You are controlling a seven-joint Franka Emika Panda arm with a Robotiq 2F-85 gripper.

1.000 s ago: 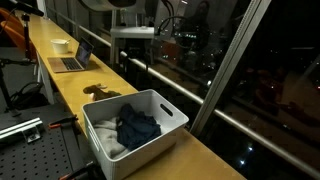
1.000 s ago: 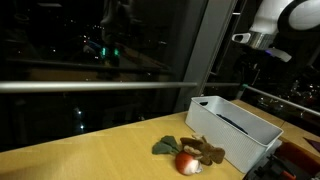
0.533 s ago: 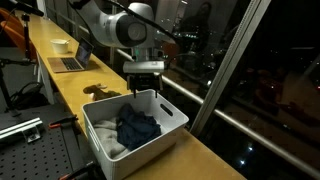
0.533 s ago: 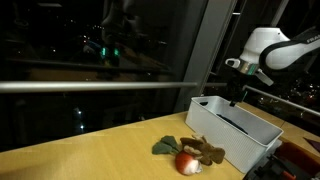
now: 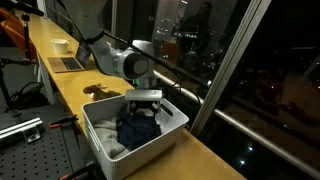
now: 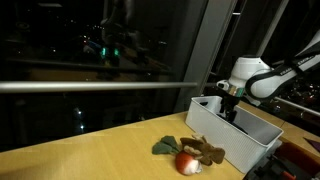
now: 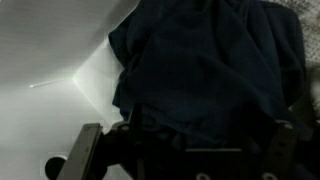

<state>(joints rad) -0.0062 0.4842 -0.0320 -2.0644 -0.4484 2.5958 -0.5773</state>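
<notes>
A white plastic bin (image 5: 172, 108) stands on the wooden counter and also shows in an exterior view (image 6: 240, 146). A dark blue cloth (image 5: 138, 128) lies bunched inside it, next to a pale grey cloth (image 5: 108, 146). My gripper (image 5: 146, 103) is lowered into the bin's far end, just above the blue cloth; it also shows in an exterior view (image 6: 231, 106). In the wrist view the blue cloth (image 7: 200, 70) fills most of the frame over the bin's white floor (image 7: 50, 50). The gripper (image 7: 185, 150) has its fingers spread wide on either side of the cloth, open and holding nothing.
A brown plush toy (image 6: 206, 152) and a red-and-white toy radish with green leaves (image 6: 164, 146) lie on the counter beside the bin. A laptop (image 5: 72, 61) and a white bowl (image 5: 61, 45) sit farther along the counter. A large window with a rail (image 6: 90, 86) runs close behind.
The arm has come down from high above the counter into the bin. The gripper now sits just over the blue cloth. The cloth and bin have not moved.
</notes>
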